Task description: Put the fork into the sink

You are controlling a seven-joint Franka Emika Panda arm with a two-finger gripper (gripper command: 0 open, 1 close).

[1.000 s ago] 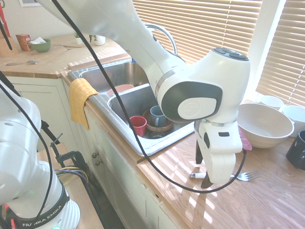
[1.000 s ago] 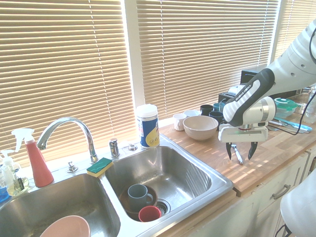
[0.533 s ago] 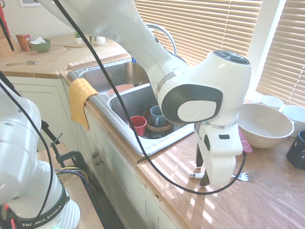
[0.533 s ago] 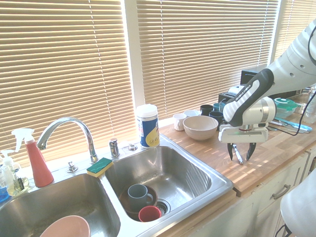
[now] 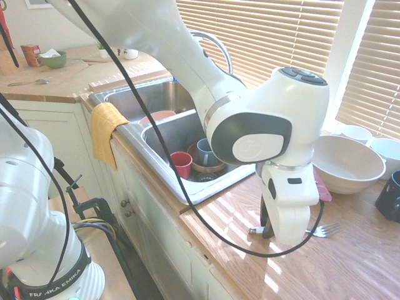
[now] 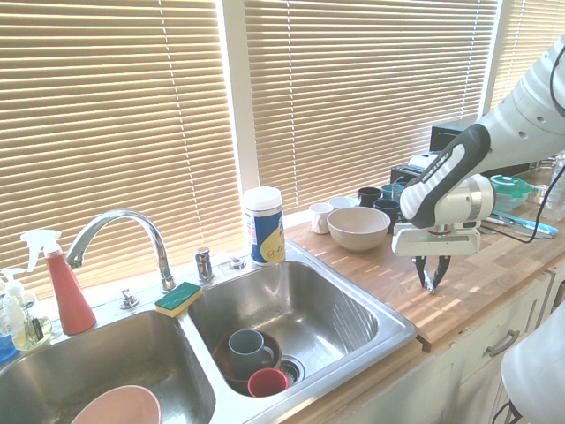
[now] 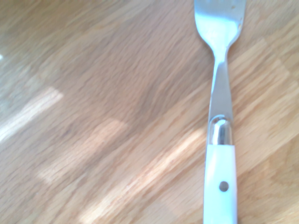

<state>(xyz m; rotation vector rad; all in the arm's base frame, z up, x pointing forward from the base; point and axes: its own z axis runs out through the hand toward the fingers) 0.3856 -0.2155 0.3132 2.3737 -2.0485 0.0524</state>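
The gripper [image 6: 430, 284] is pointing straight down over the wooden counter [image 5: 350, 262], and its fingers [image 6: 425, 274], spread wide a second ago, are drawing in; in the second exterior view they are now standing close together with only a narrow gap at the tips. The hand itself is not moving; only the fingers are. The fork [image 5: 322, 230] is lying flat on the counter right under the gripper, well apart from the sink [image 6: 388, 329]: in the first exterior view its tines are sticking out past the gripper on one side and the end of the white handle is peeking out on the other, so the fingers are coming in across the handle. The wrist view is showing the fork [image 7: 219, 140] flat on the wood, handle and neck in line. Whether the fingers are already pinching the handle cannot be told from these views; they appear to be partway through closing on it. This looks like the grasp getting under way, so the lift and the carry across to the basin, where a blue mug [image 6: 247, 346] and red cup [image 6: 267, 382] are sitting, are not yet begun.
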